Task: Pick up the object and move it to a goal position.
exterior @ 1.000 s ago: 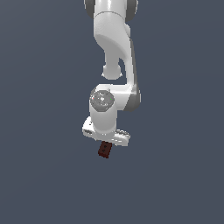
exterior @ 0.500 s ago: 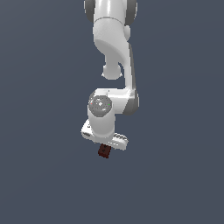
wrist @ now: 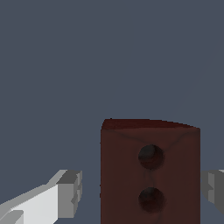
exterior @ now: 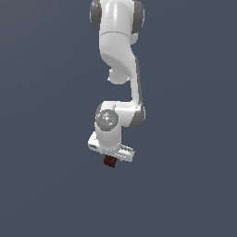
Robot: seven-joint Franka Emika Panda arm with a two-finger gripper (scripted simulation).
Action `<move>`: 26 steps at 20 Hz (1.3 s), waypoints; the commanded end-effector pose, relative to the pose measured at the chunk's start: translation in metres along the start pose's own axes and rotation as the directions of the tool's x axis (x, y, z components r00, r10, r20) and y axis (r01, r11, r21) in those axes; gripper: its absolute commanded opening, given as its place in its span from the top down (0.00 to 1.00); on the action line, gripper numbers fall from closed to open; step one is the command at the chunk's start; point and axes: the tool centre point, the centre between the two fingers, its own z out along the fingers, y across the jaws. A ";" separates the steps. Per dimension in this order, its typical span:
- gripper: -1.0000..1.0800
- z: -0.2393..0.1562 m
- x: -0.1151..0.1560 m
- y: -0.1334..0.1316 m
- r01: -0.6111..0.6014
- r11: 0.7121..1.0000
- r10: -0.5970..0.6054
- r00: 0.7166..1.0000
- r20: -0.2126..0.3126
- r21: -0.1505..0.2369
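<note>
- Block [wrist: 148, 175] sits between your gripper [exterior: 111, 156] fingers [wrist: 65, 194], its long axis running away from the wrist.
- Fingers stand apart with a clear gap only on the left, so it looks unclamped, though contact is hard to judge.
- Close squarely across its narrow width.

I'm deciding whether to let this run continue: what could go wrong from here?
1. In the wrist view a visible gap separates one finger from the block, so the gripper may not be clamping it, and lifting now could leave it behind.
2. The block sits nearer the other finger, so closing could push it sideways or twist it.
</note>
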 end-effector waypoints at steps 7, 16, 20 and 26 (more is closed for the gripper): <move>1.00 0.012 0.002 0.000 -0.001 1.000 0.001 1.000 -0.001 0.000; 1.00 0.012 0.002 0.000 -0.001 1.000 0.001 1.000 -0.001 0.000; 1.00 0.012 0.000 0.000 -0.001 1.000 0.001 1.000 0.000 0.000; 1.00 0.011 -0.009 0.000 -0.001 1.000 0.001 1.000 0.000 0.000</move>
